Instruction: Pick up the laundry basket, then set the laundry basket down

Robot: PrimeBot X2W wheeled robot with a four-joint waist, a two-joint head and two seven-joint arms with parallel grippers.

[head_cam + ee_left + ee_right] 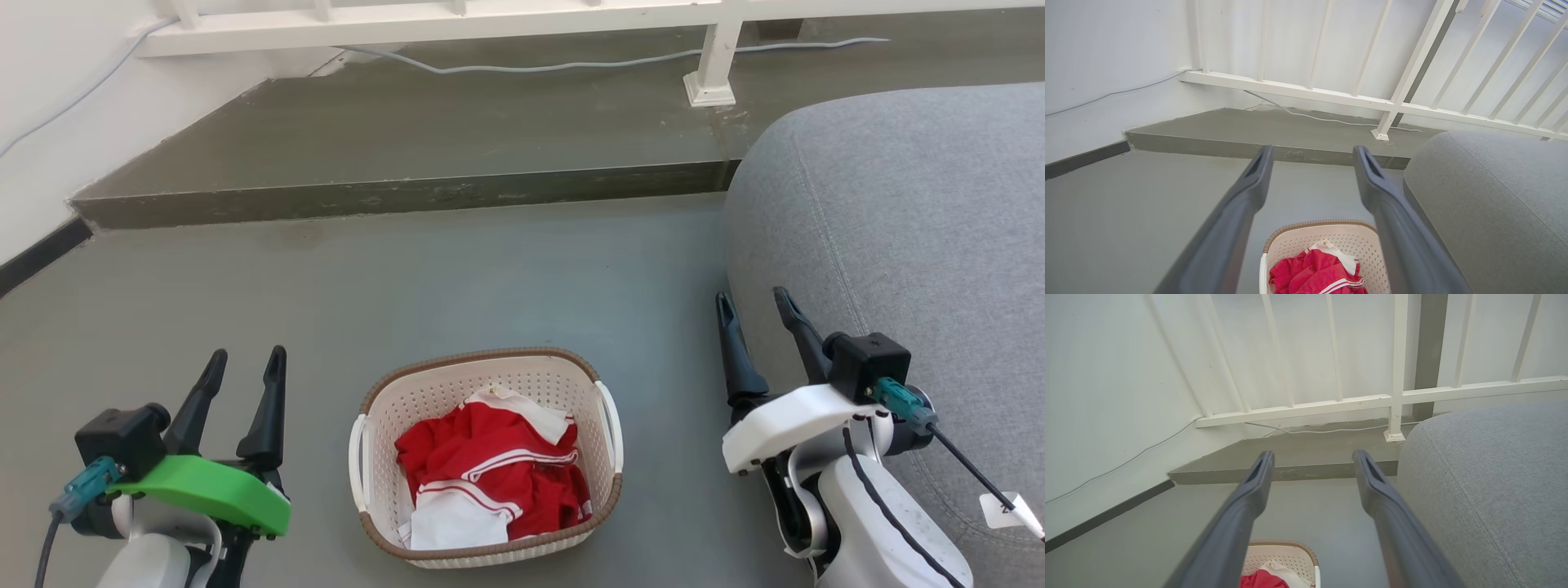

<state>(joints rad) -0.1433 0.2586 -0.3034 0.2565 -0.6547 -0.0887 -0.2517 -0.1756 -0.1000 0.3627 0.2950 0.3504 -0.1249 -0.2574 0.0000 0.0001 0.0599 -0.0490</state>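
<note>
Left gripper (247, 354) sitting at lower left, arm cut off by frame edge. Jaws standing fully open, gripping nothing, touching nothing. One laundry basket (482, 357) resting on grey floor (490, 269) between two grippers, apart from both. Two white handles (357, 457) showing, one per side. Red-and-white clothing (490, 474) hiding basket bottom, so garment count unclear. Wrist views cutting off basket's near end. Right gripper (751, 296) hovering beside one grey sofa (898, 245), contact unclear. Jaws likewise parted, empty.
</note>
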